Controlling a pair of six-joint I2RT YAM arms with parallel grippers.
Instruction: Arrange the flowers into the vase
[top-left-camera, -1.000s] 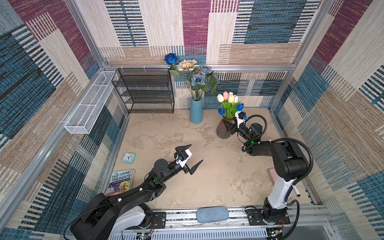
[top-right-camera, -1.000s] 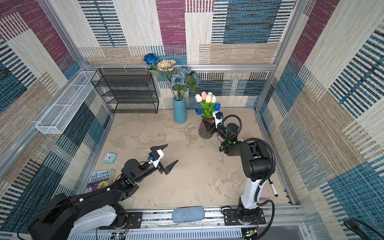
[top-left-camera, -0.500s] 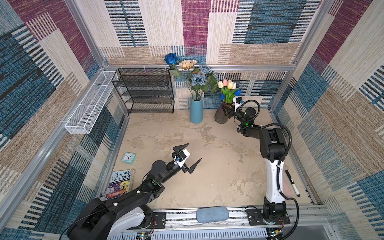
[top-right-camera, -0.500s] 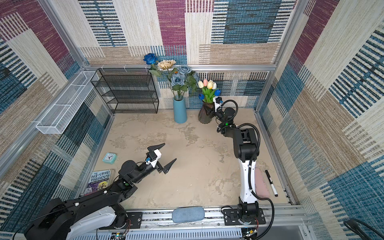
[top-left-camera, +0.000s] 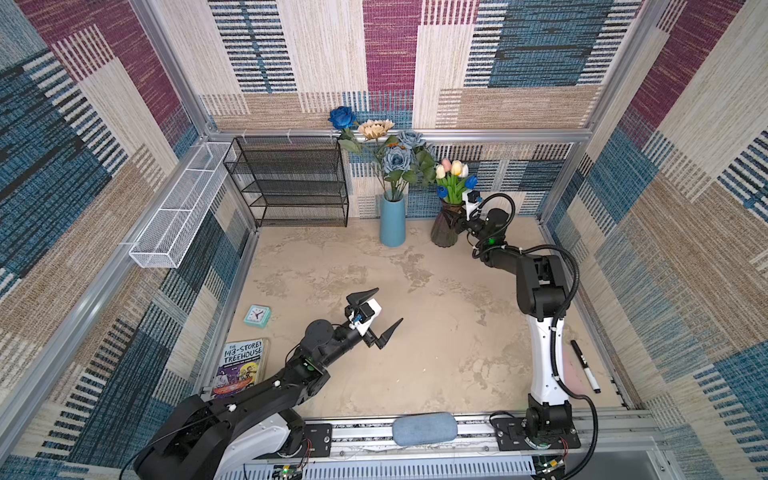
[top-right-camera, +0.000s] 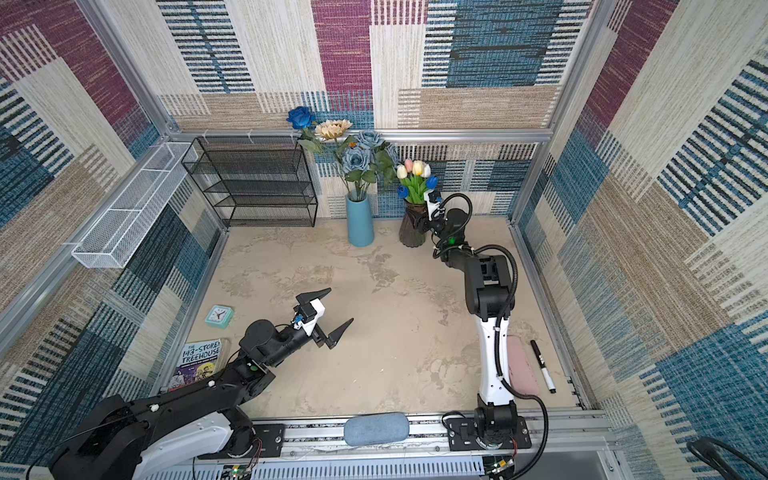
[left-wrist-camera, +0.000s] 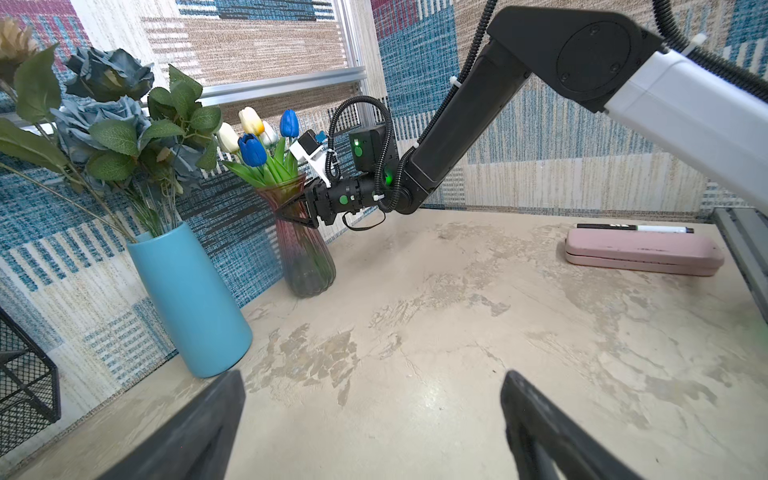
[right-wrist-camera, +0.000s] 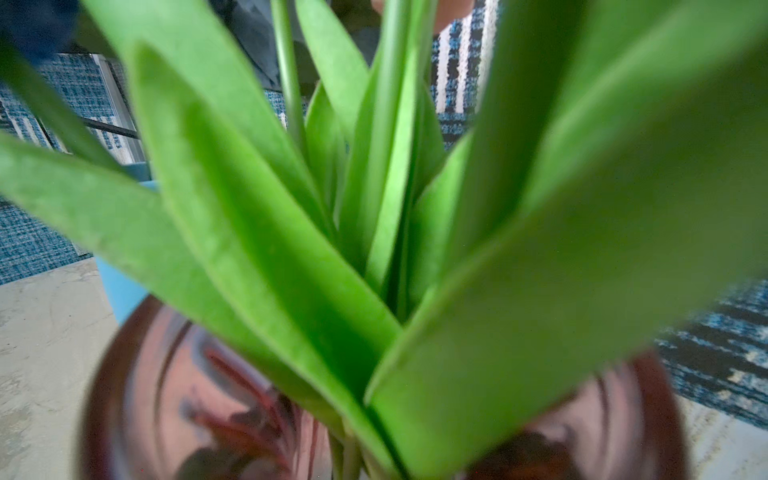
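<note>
A dark red glass vase (top-left-camera: 444, 235) (top-right-camera: 411, 235) (left-wrist-camera: 309, 266) stands at the back of the table and holds the short tulips (top-left-camera: 455, 174) (left-wrist-camera: 255, 137). My right gripper (top-left-camera: 460, 223) (left-wrist-camera: 291, 210) is shut on its neck, one finger on each side. In the right wrist view mostly green tulip leaves (right-wrist-camera: 374, 249) and the vase rim (right-wrist-camera: 137, 374) show. Just to the left, a blue vase (top-left-camera: 392, 224) (left-wrist-camera: 191, 299) holds the deep-blue rose (top-left-camera: 343, 117), cream sunflower (top-left-camera: 376, 129) and dusty-blue roses (top-left-camera: 397, 160). My left gripper (top-left-camera: 388, 305) (top-right-camera: 341, 304) (left-wrist-camera: 372, 374) hovers open and empty over mid-table.
A black wire shelf (top-left-camera: 291, 183) stands at the back left, with a white wire basket (top-left-camera: 178, 208) on the left wall. A teal clock (top-left-camera: 257, 316) and a book (top-left-camera: 241, 365) lie at the left edge. A pink case (top-right-camera: 521, 365) and marker (top-left-camera: 584, 372) lie front right.
My right gripper has carried the glass vase with tulips farther back, beside the blue vase. The left gripper drifted slightly and stayed open.
</note>
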